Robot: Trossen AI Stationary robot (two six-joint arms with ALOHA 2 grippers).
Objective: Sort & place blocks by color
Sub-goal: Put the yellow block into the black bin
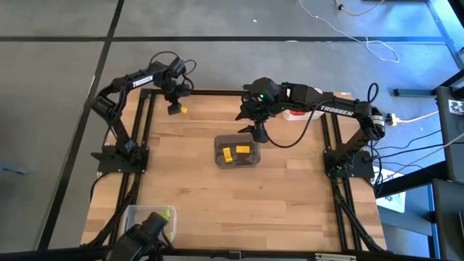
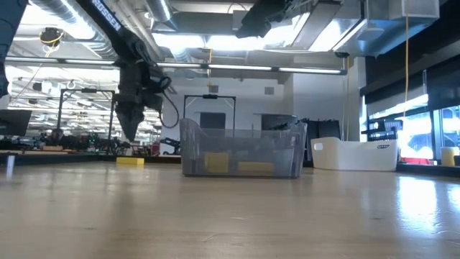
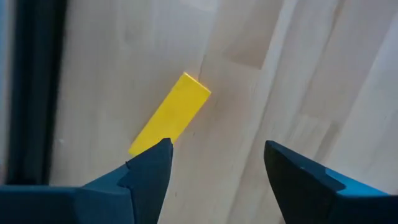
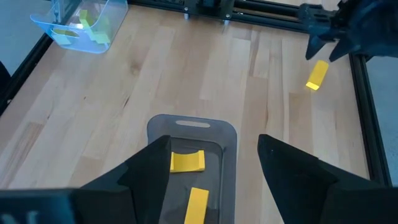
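One yellow block [image 3: 171,115] lies flat on the wooden table near its far left corner [image 1: 183,110] [image 2: 130,162]. My left gripper [image 3: 214,162] hangs open just above and beside it [image 1: 174,109], touching nothing. My right gripper [image 4: 214,155] is open and empty, hovering over the far edge of the grey bin [image 1: 237,152]. Two yellow blocks [image 4: 186,160] [image 4: 197,205] lie in that bin. Light green blocks [image 4: 90,28] sit in the clear bin [image 1: 138,214] at the near left corner. Something red shows in the white bin at the far right.
A white bin [image 2: 352,155] stands at the far right of the table, partly under the right arm [image 1: 319,109]. Black frame rails [image 1: 141,130] run along the table's left and right sides. Bare wood lies between the grey bin and the table's near edge.
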